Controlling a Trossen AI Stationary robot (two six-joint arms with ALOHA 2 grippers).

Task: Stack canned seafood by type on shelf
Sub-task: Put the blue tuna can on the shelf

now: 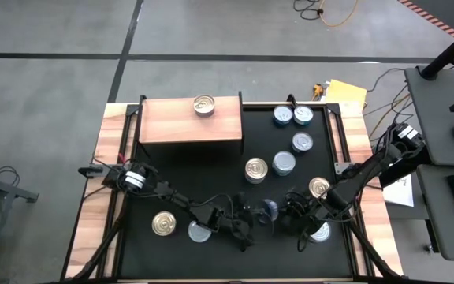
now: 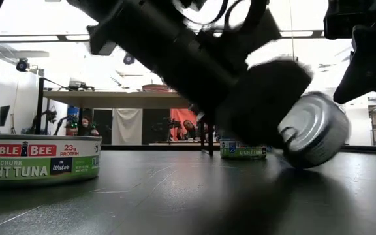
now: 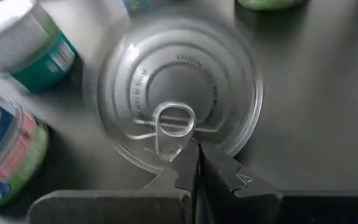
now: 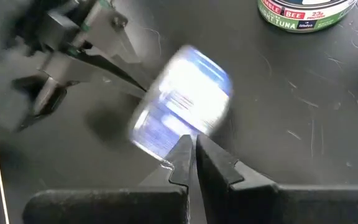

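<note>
I have both sets of fingers closed together near the front middle of the table, and neither holds anything. The left gripper sits with its tips pressed shut right at the rim of a silver-topped can, just beside its pull tab. The right gripper is shut too, its tips touching the lower edge of the same blue-labelled can, which is tipped up on its edge between the two grippers. From above I see that tilted can between the two arms, with a gold-topped can and a silver-topped one near the left arm at the front. Another gold can lies by the right arm. Further back, a gold can and four blue-topped cans stand in the right half of the table. The shelf stands at the back left, carrying one gold-topped can on its top.
</note>
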